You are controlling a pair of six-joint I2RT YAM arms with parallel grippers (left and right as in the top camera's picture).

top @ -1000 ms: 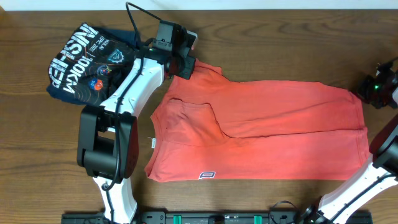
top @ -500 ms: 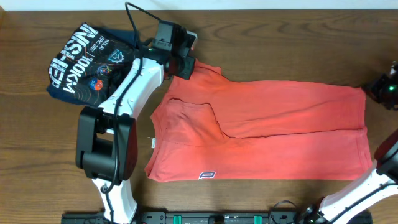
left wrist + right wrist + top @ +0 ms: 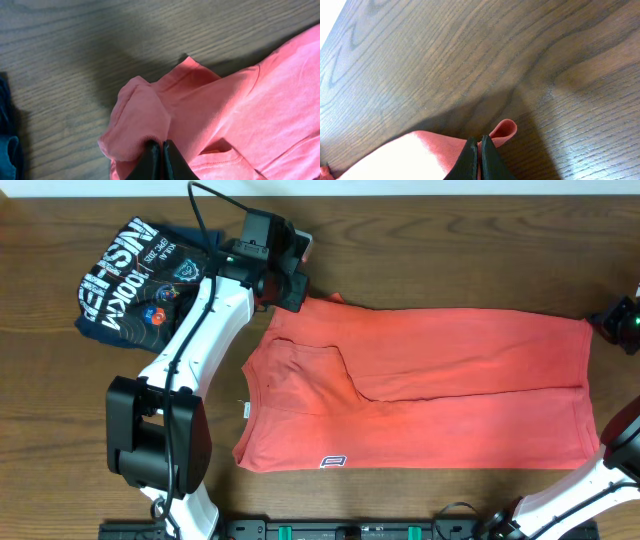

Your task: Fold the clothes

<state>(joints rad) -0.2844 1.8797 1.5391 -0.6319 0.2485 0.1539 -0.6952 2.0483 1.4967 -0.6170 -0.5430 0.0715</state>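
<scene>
The clothes (image 3: 430, 390), an orange-red T-shirt, lie spread across the wooden table, collar to the left and hem to the right, with one half folded over lengthwise. My left gripper (image 3: 298, 292) is at the shirt's far left corner, shut on a bunched sleeve (image 3: 145, 120) lifted off the wood. At the far right corner my right gripper (image 3: 612, 328) is shut on the hem corner (image 3: 502, 131), which curls up beside the fingers. A small white label (image 3: 335, 462) shows near the front edge.
A dark navy folded shirt (image 3: 135, 275) with white lettering lies at the back left, close to my left arm (image 3: 200, 330). Bare wood runs along the back of the table (image 3: 450, 240). A black rail (image 3: 350, 530) borders the front edge.
Both grippers have risen slightly, stretching the shirt's far edge straighter. The right gripper has slid toward the right edge of view; the left sleeve now sits higher.
</scene>
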